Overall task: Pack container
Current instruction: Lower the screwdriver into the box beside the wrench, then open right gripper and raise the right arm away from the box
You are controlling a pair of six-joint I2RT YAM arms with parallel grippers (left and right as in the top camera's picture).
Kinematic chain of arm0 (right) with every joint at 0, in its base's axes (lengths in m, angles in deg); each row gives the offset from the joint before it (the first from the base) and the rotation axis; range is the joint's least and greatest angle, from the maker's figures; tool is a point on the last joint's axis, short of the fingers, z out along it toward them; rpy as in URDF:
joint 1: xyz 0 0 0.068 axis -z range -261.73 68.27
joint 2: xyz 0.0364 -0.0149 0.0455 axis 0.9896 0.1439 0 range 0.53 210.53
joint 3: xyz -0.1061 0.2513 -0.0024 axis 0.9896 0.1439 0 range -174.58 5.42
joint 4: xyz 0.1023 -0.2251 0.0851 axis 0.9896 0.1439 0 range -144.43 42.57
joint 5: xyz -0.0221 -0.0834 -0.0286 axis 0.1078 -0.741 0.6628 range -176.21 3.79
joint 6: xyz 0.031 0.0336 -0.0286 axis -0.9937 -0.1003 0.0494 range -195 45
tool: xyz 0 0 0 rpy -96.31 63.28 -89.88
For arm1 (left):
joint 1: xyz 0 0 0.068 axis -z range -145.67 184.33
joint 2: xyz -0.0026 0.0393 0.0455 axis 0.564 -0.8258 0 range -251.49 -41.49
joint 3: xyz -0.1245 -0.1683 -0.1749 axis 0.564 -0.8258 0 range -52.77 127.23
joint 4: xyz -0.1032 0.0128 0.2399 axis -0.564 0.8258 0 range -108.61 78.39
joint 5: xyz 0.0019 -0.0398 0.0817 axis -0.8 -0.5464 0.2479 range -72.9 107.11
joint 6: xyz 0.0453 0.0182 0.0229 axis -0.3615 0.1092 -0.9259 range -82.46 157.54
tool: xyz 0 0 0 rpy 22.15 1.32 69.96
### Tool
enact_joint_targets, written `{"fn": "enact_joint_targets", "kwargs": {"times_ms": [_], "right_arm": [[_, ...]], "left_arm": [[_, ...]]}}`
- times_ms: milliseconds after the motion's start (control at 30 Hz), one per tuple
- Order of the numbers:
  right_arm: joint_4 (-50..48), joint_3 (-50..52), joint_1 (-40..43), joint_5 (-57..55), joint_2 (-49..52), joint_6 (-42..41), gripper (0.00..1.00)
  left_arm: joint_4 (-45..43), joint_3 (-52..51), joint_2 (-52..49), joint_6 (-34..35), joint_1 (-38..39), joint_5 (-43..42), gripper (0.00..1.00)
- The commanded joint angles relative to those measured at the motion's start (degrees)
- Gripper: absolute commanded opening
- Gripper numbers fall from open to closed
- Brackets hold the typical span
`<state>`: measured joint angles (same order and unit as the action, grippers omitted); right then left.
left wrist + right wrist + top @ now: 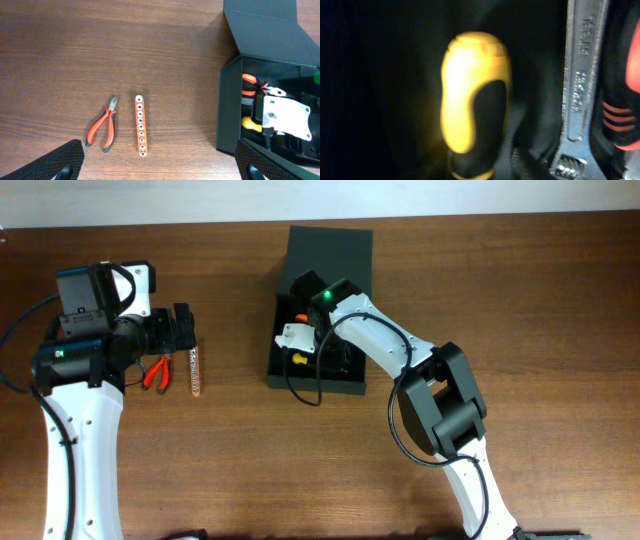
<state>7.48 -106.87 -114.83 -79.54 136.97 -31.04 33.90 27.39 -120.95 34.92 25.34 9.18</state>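
Observation:
The container [352, 385] is a dark rectangular box at the table's middle, with its lid [330, 248] open toward the back. It also shows in the left wrist view [229, 110]. My right gripper [297, 348] reaches down into it. The right wrist view shows a yellow-and-black screwdriver handle [470, 95], a silver adjustable wrench [580, 85] and a red-handled tool [626, 105] inside; my fingers are lost in the dark there. My left gripper [160, 170] is open and empty, above the table left of the box.
Red-handled pliers [103, 130] and an orange strip with a row of holes [140, 126] lie side by side on the wooden table left of the box, beneath the left gripper [185, 330]. The right arm's cable loops over the box's front edge [305, 395].

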Motion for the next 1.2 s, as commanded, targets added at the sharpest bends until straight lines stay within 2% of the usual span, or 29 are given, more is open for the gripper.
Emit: {"fn": "enact_joint_targets", "kwargs": {"times_ms": [0,167,200,267,300,500,533,567,800,967,1167], "right_arm": [[-1.2,-0.2,0.8,-3.7,0.0,-4.0,0.48],[-0.7,-1.2,1.7,-4.1,-0.4,-6.1,0.53],[-0.5,-1.7,1.7,-4.2,-0.6,-7.0,0.59],[0.5,-2.8,1.7,-4.2,-1.0,-7.0,0.62],[1.2,-3.7,1.7,-4.2,-1.1,-7.0,0.67],[6.5,-10.3,1.7,-4.1,-1.2,-7.0,0.76],[7.4,-11.5,1.6,-4.1,-1.2,-7.0,0.83],[8.2,-12.5,1.6,-4.2,-1.2,-7.0,0.85],[13.5,-18.6,1.6,-4.2,-1.2,-7.3,0.85],[16.9,-24.5,1.6,-4.1,-1.4,-11.5,0.85],[21.4,-30.5,1.5,-1.3,-3.2,-17.3,0.91]], "left_arm": [[-0.2,1.3,-0.3,-1.1,-0.3,0.3,0.99],[-0.2,1.3,-0.2,-1.1,-0.3,0.3,0.99],[-0.2,1.3,-0.3,-1.1,-0.3,0.3,0.99],[-0.2,1.3,-0.2,-1.1,-0.3,0.3,0.99],[-0.2,1.3,-0.2,-1.1,-0.3,0.3,0.99],[-0.2,1.3,-0.3,-1.1,-0.3,0.3,0.99],[-0.2,1.3,-0.2,-1.1,-0.3,0.3,0.99],[-0.2,1.3,-0.3,-1.1,-0.3,0.3,0.99],[-0.2,1.3,-0.3,-1.1,-0.3,0.3,0.99],[-0.2,1.3,-0.3,-1.1,-0.3,0.3,0.99],[-0.2,1.3,-0.3,-1.1,-0.3,0.3,0.99]]}}
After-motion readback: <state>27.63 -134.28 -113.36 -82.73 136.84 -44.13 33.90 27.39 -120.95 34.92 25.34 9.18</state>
